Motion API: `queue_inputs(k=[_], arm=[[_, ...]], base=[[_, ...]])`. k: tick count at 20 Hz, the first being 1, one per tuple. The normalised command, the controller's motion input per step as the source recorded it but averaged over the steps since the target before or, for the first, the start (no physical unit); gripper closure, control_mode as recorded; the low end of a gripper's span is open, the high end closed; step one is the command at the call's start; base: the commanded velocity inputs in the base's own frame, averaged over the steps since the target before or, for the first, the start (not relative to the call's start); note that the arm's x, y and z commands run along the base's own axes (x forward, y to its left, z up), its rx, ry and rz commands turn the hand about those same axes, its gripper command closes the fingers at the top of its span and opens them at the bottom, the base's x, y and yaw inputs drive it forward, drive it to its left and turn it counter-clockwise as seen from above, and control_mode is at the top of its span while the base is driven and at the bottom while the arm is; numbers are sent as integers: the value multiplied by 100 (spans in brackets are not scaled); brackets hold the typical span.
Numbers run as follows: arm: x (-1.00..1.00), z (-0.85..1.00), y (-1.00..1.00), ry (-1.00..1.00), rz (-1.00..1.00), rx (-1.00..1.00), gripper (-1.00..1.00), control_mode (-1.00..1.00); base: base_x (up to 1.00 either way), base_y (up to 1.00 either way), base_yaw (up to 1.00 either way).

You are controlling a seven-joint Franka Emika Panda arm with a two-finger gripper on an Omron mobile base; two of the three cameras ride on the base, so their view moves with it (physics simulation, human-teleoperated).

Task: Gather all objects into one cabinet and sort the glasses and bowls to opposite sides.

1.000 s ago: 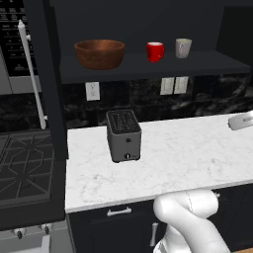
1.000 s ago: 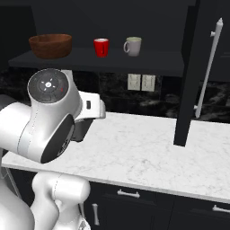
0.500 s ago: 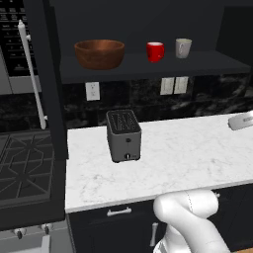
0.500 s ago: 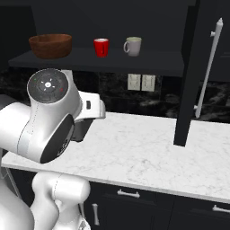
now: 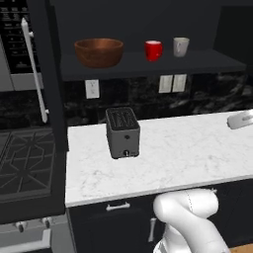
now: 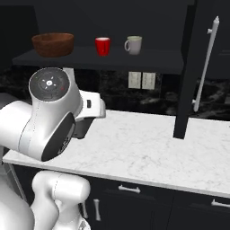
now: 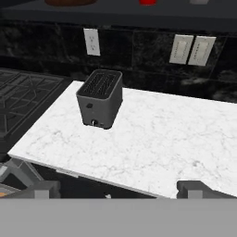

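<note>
Fingertips of the tool (image 7: 118,187) stand wide apart, released, low before the near edge of the white marble desk (image 7: 152,143). Farther in, a grey toaster (image 5: 122,132) stands on it. On the far cabinet shelf (image 5: 148,64) sit a wide reddish-brown wooden bowl (image 5: 99,52) left, a red mug (image 5: 153,50) and a pale grey mug (image 5: 181,46) right. The arm's elbow looms large in the right base view.

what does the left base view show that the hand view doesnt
Left base view: the wooden bowl whole, the red mug and the grey mug spaced along the cabinet shelf, plus the door's white bar handle. Hand view: the gripper, jaws wide apart with nothing between them. Both: the grey toaster on the marble counter, wall outlets, and the stove grates.
</note>
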Motion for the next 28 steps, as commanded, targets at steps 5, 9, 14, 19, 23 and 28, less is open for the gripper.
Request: queue_inputs(k=[5,9,14,19,23,28], arm=[[0,0,0,0,0,0,-100,100],[0,0,0,0,0,0,-100,100],[0,0,0,0,0,0,-100,100],[0,0,0,0,0,0,-100,100],[0,0,0,0,0,0,-100,100],[0,0,0,0,0,0,-100,100]], base=[[-100,-1,0],[-92,35,0],[-71,100,-3],[-94,100,-1],[-81,100,0],[-4,100,-5]])
